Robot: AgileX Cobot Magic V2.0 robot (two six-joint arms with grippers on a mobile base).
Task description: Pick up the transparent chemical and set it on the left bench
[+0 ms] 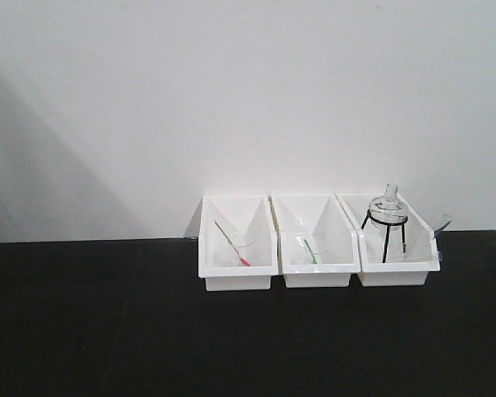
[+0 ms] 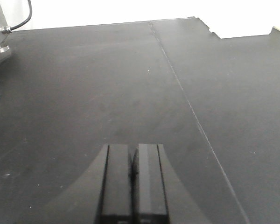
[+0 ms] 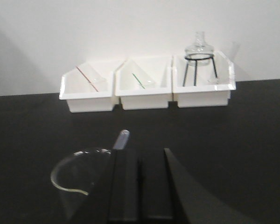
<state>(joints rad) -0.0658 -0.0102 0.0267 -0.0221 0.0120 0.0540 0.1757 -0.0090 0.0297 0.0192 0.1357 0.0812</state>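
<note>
Three white plastic bins stand in a row at the back of the long matte black table (image 1: 107, 331), against the plain white wall (image 1: 231, 91), and they serve as the landmark. In the front view, the left white bin (image 1: 236, 248) holds a thin rod with a red tip (image 1: 231, 243) leaning inside a small clear vessel; just right of it, touching, the middle white bin (image 1: 316, 246) holds a thin rod with a green tip (image 1: 311, 251); the right white bin (image 1: 397, 252) carries a round clear glass flask (image 1: 388, 203) sitting upright on a black wire tripod (image 1: 385, 233). Well in front of the bins, in the right wrist view, the right gripper (image 3: 140, 184) has its jaws together, clamped on the wall of the small clear glass beaker (image 3: 77, 179), which shows at the left of the jaws with its curved rim open upward. A translucent plastic dropper (image 3: 121, 139) pokes up from the beaker toward the bins, its rounded end pale bluish. Whether the beaker rests on the table or hangs just above it cannot be told. In the left wrist view, the left gripper (image 2: 133, 186) hovers over bare black table surface with its jaws pressed together on nothing, a seam line (image 2: 191, 112) in the top running diagonally past it.
</note>
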